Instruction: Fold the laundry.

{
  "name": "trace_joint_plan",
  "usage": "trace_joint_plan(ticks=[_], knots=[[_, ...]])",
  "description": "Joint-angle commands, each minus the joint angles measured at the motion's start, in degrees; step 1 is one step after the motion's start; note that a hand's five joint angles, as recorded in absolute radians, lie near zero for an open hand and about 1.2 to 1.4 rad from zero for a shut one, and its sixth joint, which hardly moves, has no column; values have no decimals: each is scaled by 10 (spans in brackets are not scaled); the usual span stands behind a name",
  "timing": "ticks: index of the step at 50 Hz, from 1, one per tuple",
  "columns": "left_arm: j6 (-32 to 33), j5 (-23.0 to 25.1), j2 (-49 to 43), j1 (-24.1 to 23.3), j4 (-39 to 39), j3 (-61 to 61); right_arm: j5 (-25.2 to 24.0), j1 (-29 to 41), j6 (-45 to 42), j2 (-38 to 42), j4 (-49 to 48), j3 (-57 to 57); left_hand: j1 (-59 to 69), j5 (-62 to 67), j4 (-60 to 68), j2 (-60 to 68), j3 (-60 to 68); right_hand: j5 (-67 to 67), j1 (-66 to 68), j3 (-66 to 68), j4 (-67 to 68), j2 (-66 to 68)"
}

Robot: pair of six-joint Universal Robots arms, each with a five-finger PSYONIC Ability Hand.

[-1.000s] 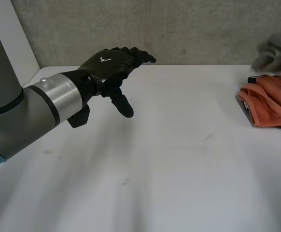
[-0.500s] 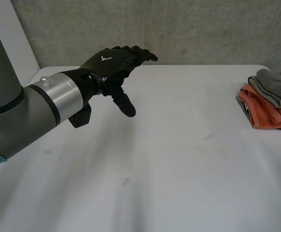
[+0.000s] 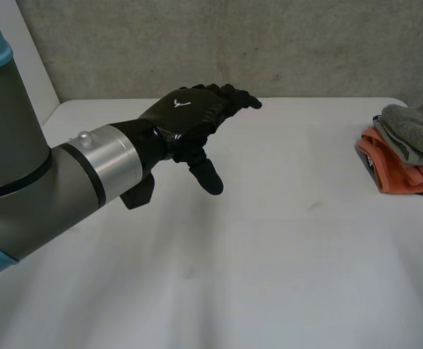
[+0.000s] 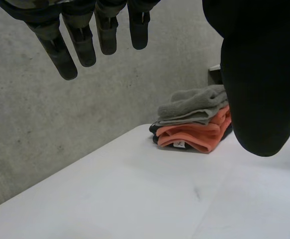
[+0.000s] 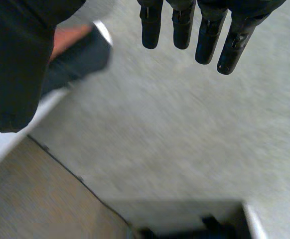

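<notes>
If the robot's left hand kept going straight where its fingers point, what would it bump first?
The black left hand would probably meet the folded grey towel on the folded orange cloth first. Depth is unclear, so it might pass above them to the grey concrete wall.

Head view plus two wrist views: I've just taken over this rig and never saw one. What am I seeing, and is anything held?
A two-armed robot with black hands. The head view looks down on the white table from behind and above; the left hand hovers over it, fingers relaxed, empty. The left wrist view looks along that palm toward a folded stack at the table's right edge: a grey towel on an orange cloth. The right wrist view looks along the right hand, open and empty too.
</notes>
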Motion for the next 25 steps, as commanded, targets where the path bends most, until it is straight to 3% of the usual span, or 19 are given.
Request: trace_joint_plan(ticks=[1,7,13,20,25], knots=[[-1,0,10,-9,1,-2,79,38,43,-47,-92,-12,4,-14,-5,-5,-10,-36,-17,-23,-36,-28],[-5,-5,31,-9,1,-3,75,130,197,-145,-174,65,3,-16,-7,-7,-12,-36,-17,-23,-36,-28],[-5,-23,62,18,8,-13,21,225,342,-252,-210,185,4,-14,-5,-5,-10,-36,-17,-23,-36,-28],[-4,-151,121,91,59,-70,11,338,422,-302,-195,304,-1,-19,-10,-10,-16,-36,-17,-23,-36,-28],[2,-178,140,108,86,-118,60,400,424,-298,-182,348,-2,-21,-12,-12,-17,-36,-17,-23,-36,-28]])
